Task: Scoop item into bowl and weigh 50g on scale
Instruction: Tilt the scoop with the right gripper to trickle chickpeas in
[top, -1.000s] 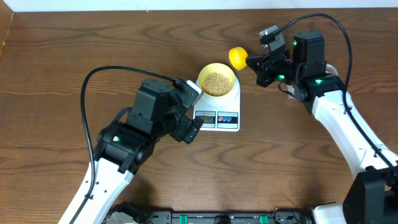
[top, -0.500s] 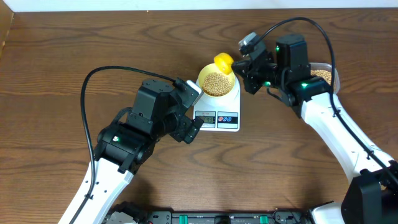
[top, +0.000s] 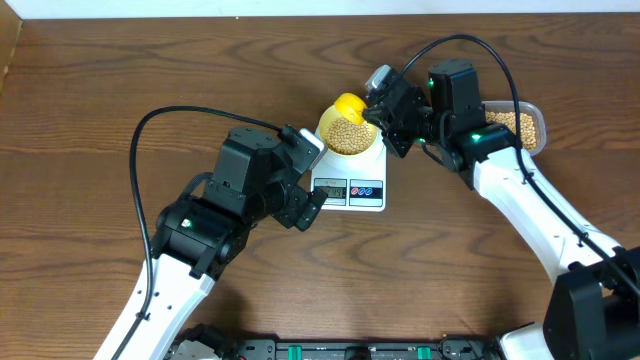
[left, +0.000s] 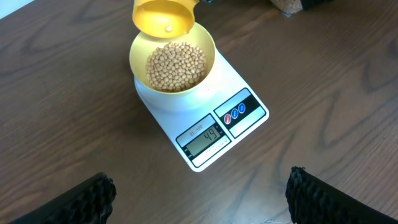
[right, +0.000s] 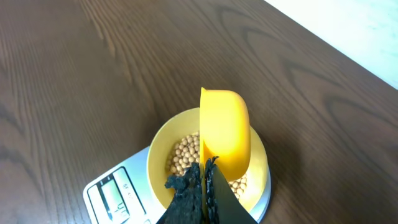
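Right tool (right: 204, 180) is gripping the yellow scoop (right: 225, 130), holding it tipped over the bowl (left: 174, 99) just ahead. Beans (left: 176, 65) are sitting in the bowl on the scale (left: 239, 74). The display (left: 205, 135) is showing 49, so a few more are needed. Left tool (left: 199, 193) is hanging wide open.

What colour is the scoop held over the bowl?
Yellow; the scoop shows best in the right wrist view.
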